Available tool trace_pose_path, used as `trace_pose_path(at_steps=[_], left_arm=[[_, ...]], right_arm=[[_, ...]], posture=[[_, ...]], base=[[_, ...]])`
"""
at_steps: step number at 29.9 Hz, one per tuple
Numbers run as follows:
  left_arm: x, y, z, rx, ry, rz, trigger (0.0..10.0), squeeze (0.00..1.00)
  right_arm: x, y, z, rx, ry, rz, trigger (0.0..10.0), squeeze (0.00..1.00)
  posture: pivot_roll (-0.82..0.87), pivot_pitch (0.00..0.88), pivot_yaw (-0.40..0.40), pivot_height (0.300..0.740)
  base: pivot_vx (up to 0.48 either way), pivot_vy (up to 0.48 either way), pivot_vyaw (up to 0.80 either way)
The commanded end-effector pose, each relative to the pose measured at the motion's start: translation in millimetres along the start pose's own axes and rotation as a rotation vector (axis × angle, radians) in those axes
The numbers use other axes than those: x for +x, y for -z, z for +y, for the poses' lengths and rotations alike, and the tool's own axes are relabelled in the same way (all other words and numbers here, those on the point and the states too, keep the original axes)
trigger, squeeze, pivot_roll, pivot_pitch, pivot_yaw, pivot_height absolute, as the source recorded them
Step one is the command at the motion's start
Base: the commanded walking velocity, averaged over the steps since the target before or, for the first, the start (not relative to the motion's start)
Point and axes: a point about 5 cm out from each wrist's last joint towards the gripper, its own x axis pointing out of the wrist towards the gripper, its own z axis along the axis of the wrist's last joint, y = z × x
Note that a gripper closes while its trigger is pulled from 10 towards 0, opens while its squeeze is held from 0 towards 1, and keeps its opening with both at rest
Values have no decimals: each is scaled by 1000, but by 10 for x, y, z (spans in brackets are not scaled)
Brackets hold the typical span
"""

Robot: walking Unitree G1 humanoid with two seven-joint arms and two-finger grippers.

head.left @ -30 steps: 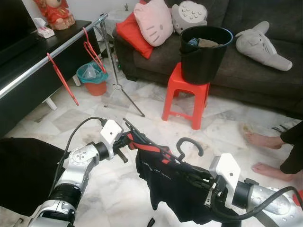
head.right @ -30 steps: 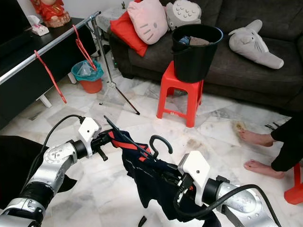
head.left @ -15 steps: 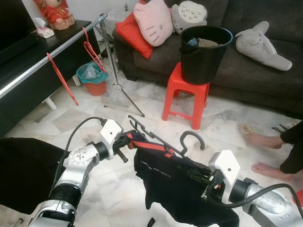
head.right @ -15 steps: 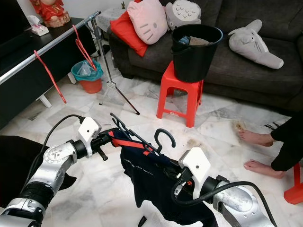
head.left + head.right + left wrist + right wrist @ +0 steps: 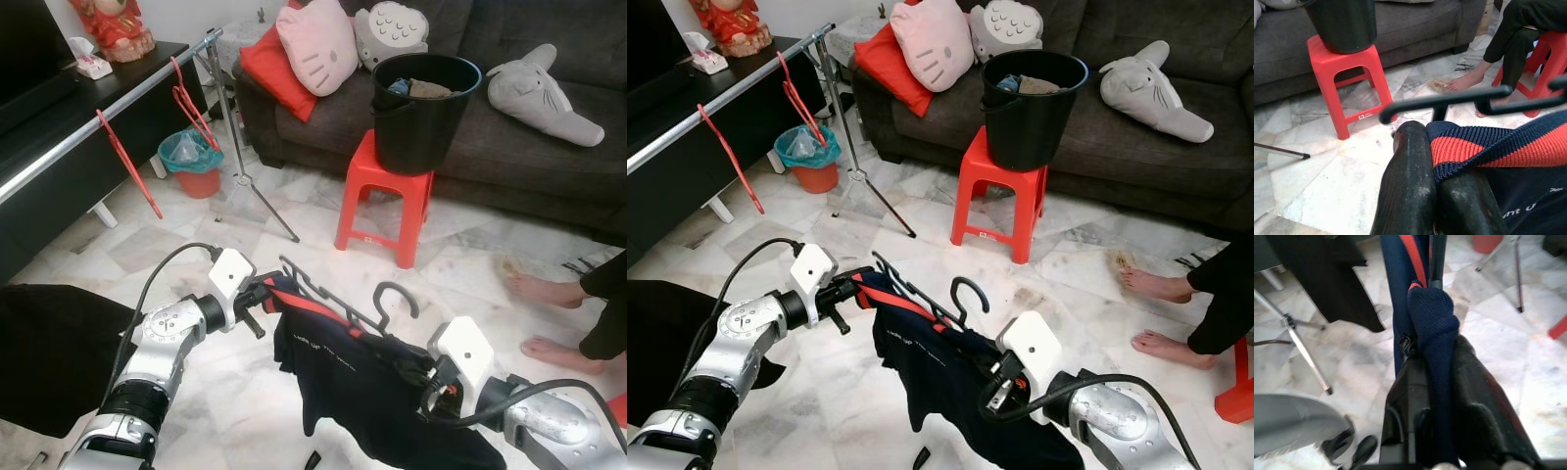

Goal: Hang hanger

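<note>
A black hanger [image 5: 338, 305] lies tilted between my two arms, its hook [image 5: 394, 297] pointing up. A navy shirt [image 5: 343, 377] with a red-striped collar is draped over it and hangs toward the floor. My left gripper [image 5: 265, 292] is shut on the collar [image 5: 1484, 149] at the hanger's left end. Lower on the right, my right gripper [image 5: 419, 378] is shut on a fold of navy cloth [image 5: 1432, 328] beside the hanger's bar [image 5: 1436, 259]. The metal clothes rail [image 5: 108, 103] runs along the far left with two red hangers [image 5: 127, 162] on it.
A red stool [image 5: 382, 196] carrying a black bucket [image 5: 423, 108] stands ahead, before a dark sofa [image 5: 509, 147]. A red bin with a teal liner [image 5: 191, 162] sits by the rail's tripod leg [image 5: 265, 206]. A person's bare feet [image 5: 549, 294] rest at the right. Dark cloth [image 5: 49, 352] hangs at the near left.
The hanger's left end has shifted right and lower, and the shirt now spreads wider and hangs lower. My right arm sank slightly. The left arm barely moved.
</note>
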Motion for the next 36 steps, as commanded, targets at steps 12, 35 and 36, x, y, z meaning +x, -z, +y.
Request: trace_pose_path(at_steps=[12, 35, 36], left_arm=[[-3, -52, 42, 26, -11, -10, 10000, 0], [-21, -93, 60, 15, 7, -27, 10000, 0], [-16, -117, 65, 10, 6, -39, 10000, 0]], right_arm=[[-70, -39, 287, 17, -159, 15, 10000, 0], [-459, 312, -128, -44, -19, 234, 10000, 0], [-470, 348, -151, -44, -7, 250, 10000, 0]], posture=[[-72, 72, 78, 740], [-68, 74, 77, 740], [-68, 74, 77, 740]], base=[[0, 0, 0], [0, 0, 0], [0, 0, 0]])
